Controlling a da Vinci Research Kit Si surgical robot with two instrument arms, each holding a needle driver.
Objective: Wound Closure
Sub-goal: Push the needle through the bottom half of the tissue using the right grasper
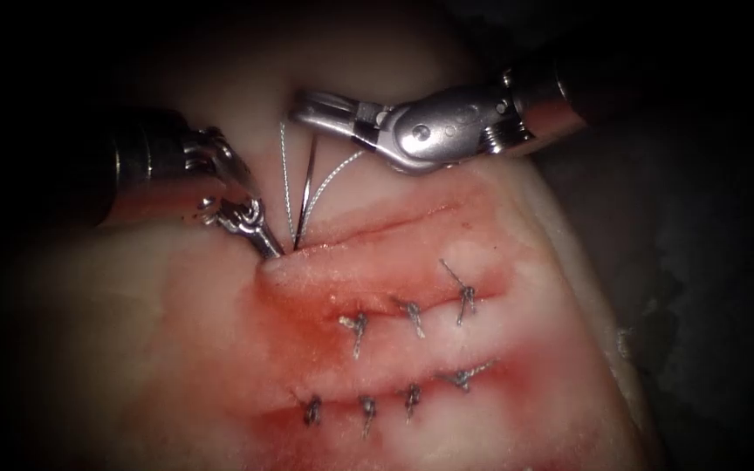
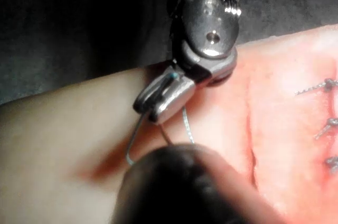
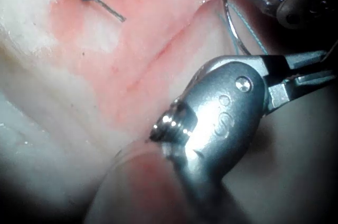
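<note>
The right gripper (image 1: 300,106) is clenched on the needle (image 1: 305,194) at its upper end, above the left end of the open cut (image 1: 377,228). The needle curves down from there, and its lower end meets the tissue (image 1: 133,349) at that end of the cut. Thread (image 1: 286,179) hangs just beside the needle. The left gripper (image 1: 270,249) touches the tissue at the cut's left end; whether it is clenched I cannot tell. Knotted stitches (image 1: 412,316) lie in two rows below the cut, amid red fluid (image 1: 307,288).
</note>
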